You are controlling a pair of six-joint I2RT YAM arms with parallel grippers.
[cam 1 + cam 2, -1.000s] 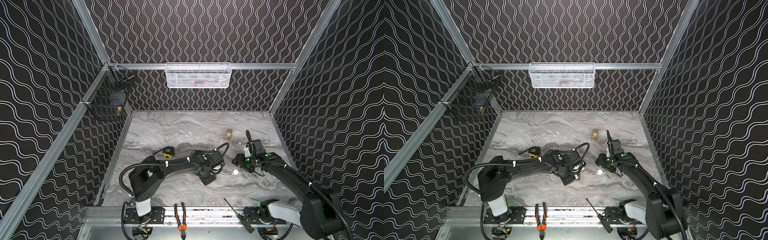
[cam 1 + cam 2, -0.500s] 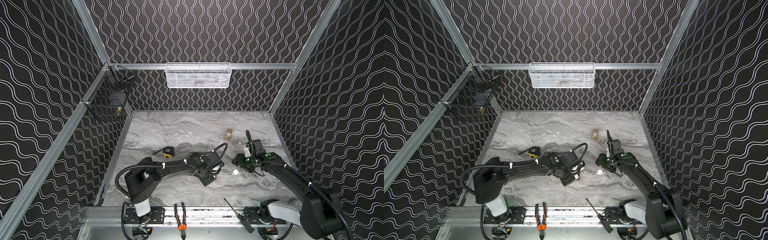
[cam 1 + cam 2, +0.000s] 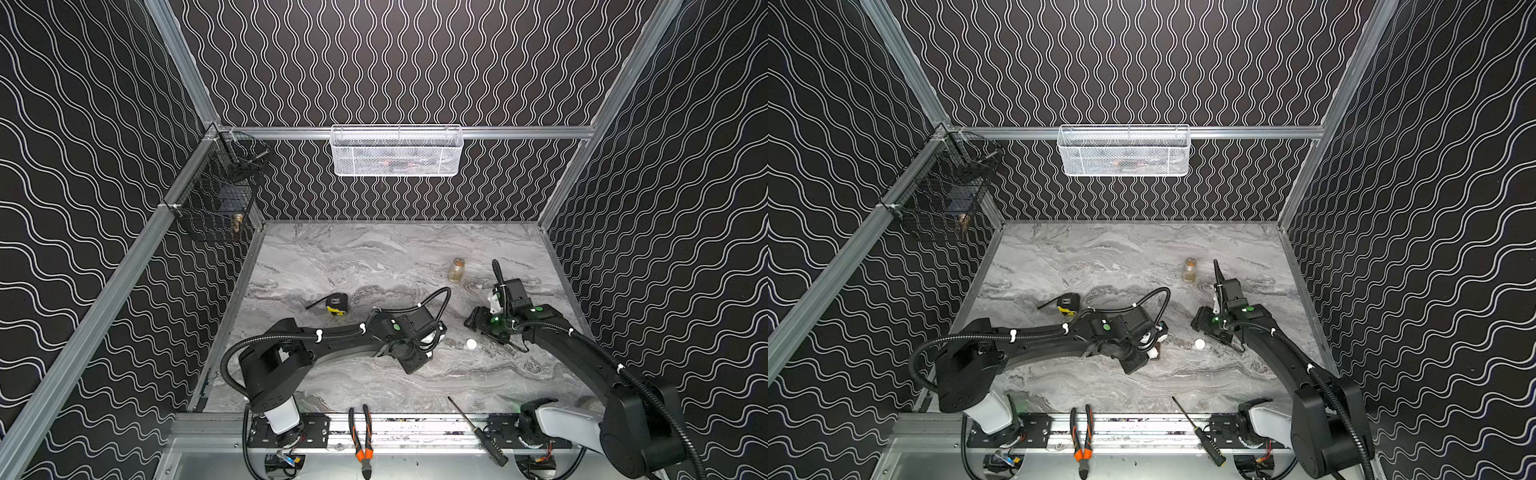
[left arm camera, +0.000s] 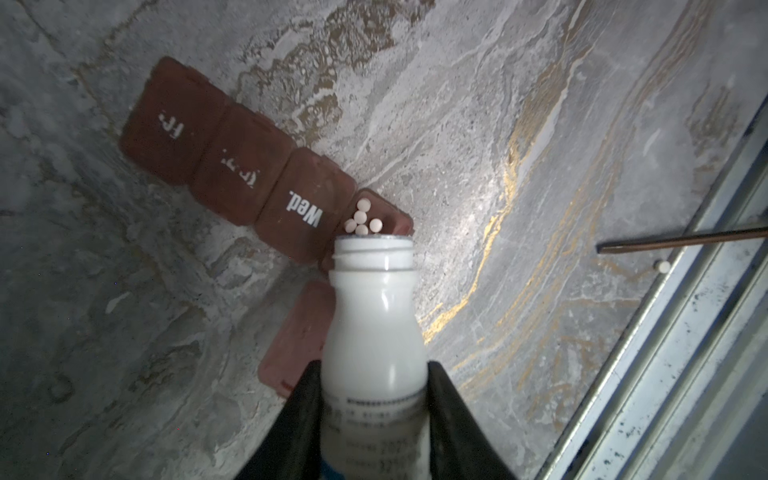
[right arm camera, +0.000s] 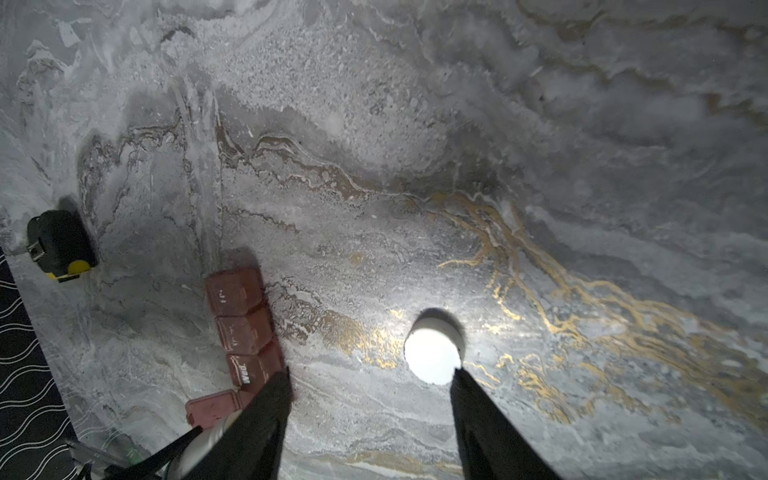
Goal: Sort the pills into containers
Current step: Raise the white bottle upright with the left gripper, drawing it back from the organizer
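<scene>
My left gripper (image 4: pixel 374 368) clamps the white bottle (image 4: pixel 374 316), neck pointing at the containers (image 4: pixel 232 174), their end compartment unlidded; right gripper (image 5: pixel 370 374) spread, empty.

A white cap (image 3: pixel 471 343) lies beside the right end effector (image 3: pixel 477 330).

Tape measure (image 3: pixel 337 303), pliers (image 3: pixel 362 454) (orange-handled)

Containers (image 4: pixel 249 174) are reddish-brown, bottle (image 4: pixel 374 332) white, tabletop (image 4: pixel 540 124) grey marbled with gold.
</scene>
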